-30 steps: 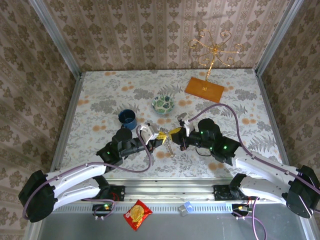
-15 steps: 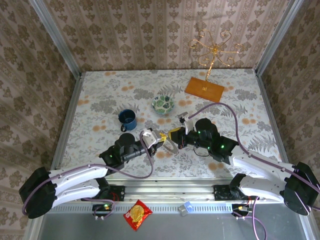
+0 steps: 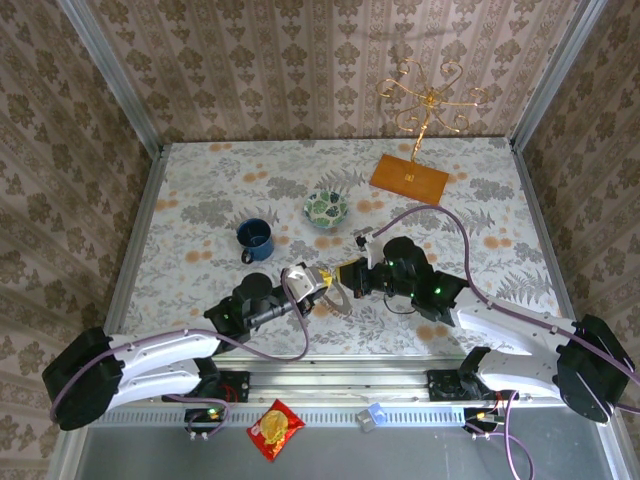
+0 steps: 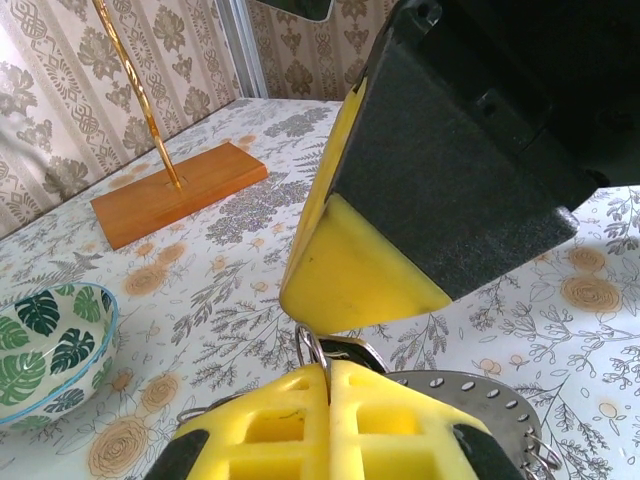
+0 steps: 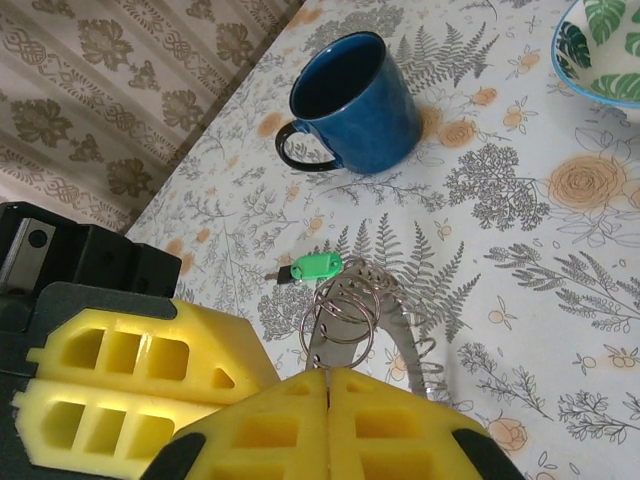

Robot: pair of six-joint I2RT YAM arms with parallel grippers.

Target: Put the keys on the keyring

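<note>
Flowered wallpaper closes the cell on three sides, and below it we see a counter [image 3: 200,200] with a pale leaf print. Both arms meet near its middle. Next in size come the blue glazed mug [image 5: 355,105] and the leaf-painted bowl [image 4: 45,345], both well apart from the work. Between the arms sits the keyring [image 4: 470,393], a flat grey metal ring with small holes. The left gripper [image 4: 329,385] and the right gripper [image 5: 328,390] have their yellow foam pads pressed fully together. Each pinches, it seems, the thin wire loops [image 5: 340,318] at the keyring's edge. The green key [image 5: 318,266] lies just beyond the right gripper, toward the mug, with its long axis across the fingers. We judge the left arm nearer.
</note>
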